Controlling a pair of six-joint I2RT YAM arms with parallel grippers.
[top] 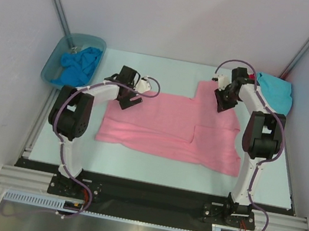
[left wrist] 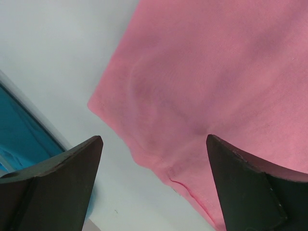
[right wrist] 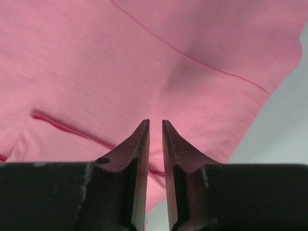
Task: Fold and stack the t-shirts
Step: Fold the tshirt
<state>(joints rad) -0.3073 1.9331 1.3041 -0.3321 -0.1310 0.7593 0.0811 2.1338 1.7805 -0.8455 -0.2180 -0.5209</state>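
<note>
Right gripper: jaws nearly closed over the pink t-shirt, with no cloth visible between them. Left gripper: wide open above a left corner. I judge folding barely begun. The pink shirt lies mostly flat mid-table, and the blue t-shirt sits crumpled in the tub.

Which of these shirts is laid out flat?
The pink t-shirt, spread wide; the blue shirt is crumpled in the tub, the turquoise shirt folded far right.
</note>
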